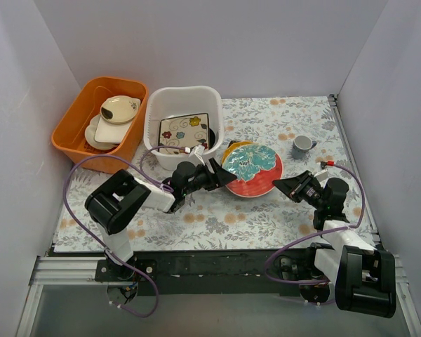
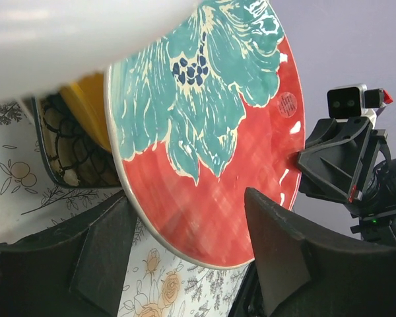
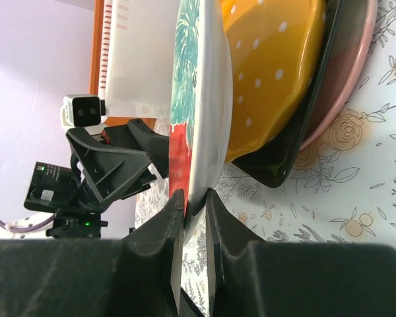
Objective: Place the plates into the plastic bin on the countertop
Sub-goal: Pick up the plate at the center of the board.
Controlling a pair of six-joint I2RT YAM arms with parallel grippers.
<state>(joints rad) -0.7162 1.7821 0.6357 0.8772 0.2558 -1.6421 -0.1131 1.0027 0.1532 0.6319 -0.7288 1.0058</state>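
The white, fern-printed countertop (image 1: 266,217) carries the white rectangular plastic bin (image 1: 184,91) at rear left. Just right of it, the round red-and-teal glazed plate (image 1: 256,168) rests tilted on a stack of other plates (image 3: 270,79). It is judged rigid, slippery and breakable, so grip it at the rim. The right gripper (image 3: 195,205) pinches that rim, arm low and extended. The left gripper (image 2: 188,221) straddles the opposite edge, fingers spread.

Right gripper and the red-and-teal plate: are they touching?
Touching. The right wrist view shows the right gripper pinching the rim of the red-and-teal plate between both fingers.
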